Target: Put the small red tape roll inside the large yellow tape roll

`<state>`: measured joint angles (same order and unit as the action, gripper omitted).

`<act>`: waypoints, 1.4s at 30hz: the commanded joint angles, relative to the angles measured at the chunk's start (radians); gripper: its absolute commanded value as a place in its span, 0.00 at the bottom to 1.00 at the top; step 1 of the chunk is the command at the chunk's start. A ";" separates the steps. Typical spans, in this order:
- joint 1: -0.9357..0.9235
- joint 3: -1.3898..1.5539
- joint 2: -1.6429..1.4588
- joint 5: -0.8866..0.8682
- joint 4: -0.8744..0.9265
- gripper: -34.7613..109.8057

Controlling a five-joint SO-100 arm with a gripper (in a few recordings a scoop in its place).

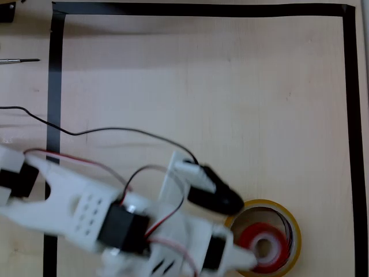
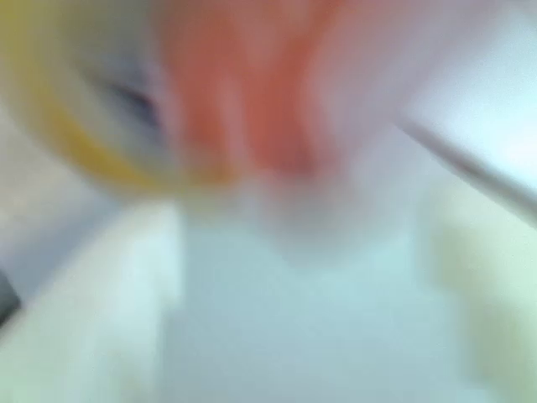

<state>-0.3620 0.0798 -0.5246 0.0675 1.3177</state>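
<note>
end effector (image 1: 251, 254) over rolls; small red tape roll (image 1: 266, 241) inside large yellow tape roll (image 1: 291, 222)

You have two tape rolls in the overhead view, both at the lower right of the frame: one small red tape roll (image 1: 264, 242) and one large yellow tape roll (image 1: 291, 222), the red one lying within the yellow ring; the blurred wrist view also gives you one red shape (image 2: 252, 84) and one yellow arc (image 2: 67, 126) at the upper left. You can count one white arm with one tool (image 1: 245, 257), one thin dark cable (image 1: 115, 131) and several red wires (image 1: 75, 158). You also have one black tape border (image 1: 55, 86) on the counter (image 1: 230, 86) and one thin pen-like stick (image 1: 20, 60) at the upper left.
</note>
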 commanded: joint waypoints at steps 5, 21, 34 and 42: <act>-0.046 -0.273 -0.048 0.023 0.044 0.40; -0.097 -0.262 -0.285 0.077 0.494 0.36; 0.023 1.109 -1.486 0.123 0.175 0.37; 0.104 2.005 -2.174 0.100 -0.055 0.28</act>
<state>-0.2684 1.7257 -2.2120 0.1764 1.3054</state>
